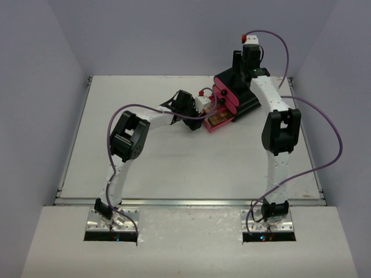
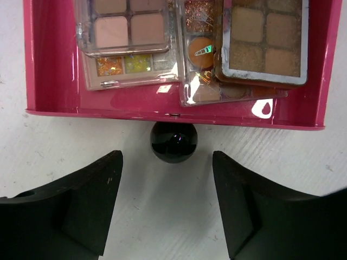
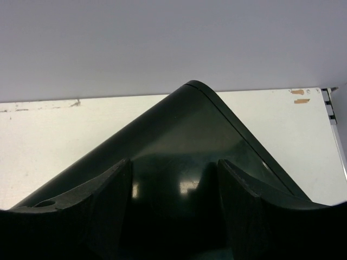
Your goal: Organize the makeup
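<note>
Several tan-pink eyeshadow palettes (image 2: 130, 32) lie in an open pink drawer (image 2: 173, 116) with a round black knob (image 2: 173, 142). In the top view the drawer (image 1: 218, 121) sticks out of the black box (image 1: 243, 95). My left gripper (image 2: 167, 165) is open, its fingers on either side of the knob and just short of it, touching nothing; it shows in the top view (image 1: 202, 104) too. My right gripper (image 3: 173, 173) is open and rests over the box's glossy black top (image 3: 184, 135). Sticks, compact and jar are out of view.
The box has more pink drawer fronts (image 1: 227, 95) stacked above the open one. The white table (image 1: 174, 168) ends at a back wall (image 3: 162, 43). Purple cables (image 1: 324, 121) loop over both arms.
</note>
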